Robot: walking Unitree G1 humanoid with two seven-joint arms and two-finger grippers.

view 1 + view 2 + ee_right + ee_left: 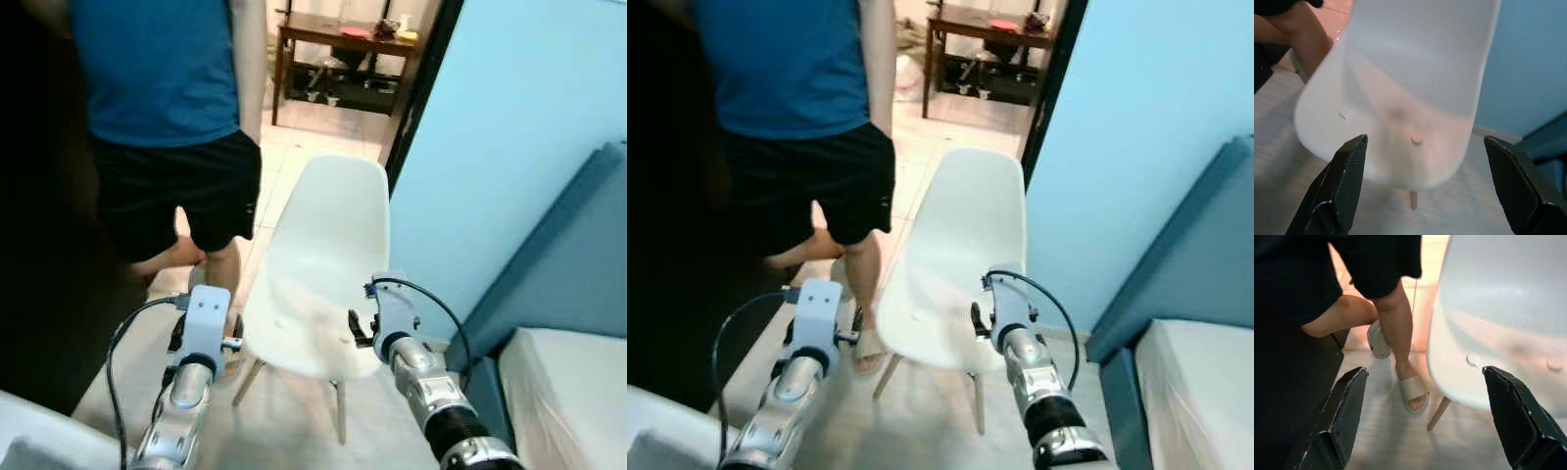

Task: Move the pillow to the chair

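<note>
The robot is facing a white chair (318, 274) whose seat is bare, so the pillow is not yet on it; I cannot tell where the pillow is, though a pale rumpled patch at the lower left corner of the head views is too cropped to identify. Both arms are reaching forward at seat height. The left gripper (1425, 421) is hanging beside the seat's left edge with its fingers (1344, 418) spread wide and grasping nothing, and the right gripper (1422, 186) is pointing at the seat front, its fingers (1339, 188) likewise released and empty. A person (167, 117) in a blue shirt is standing just beside the chair, one sandaled foot near its wooden leg. A bed (568, 392) is lying to the right, a dark counter (343, 39) far behind.
</note>
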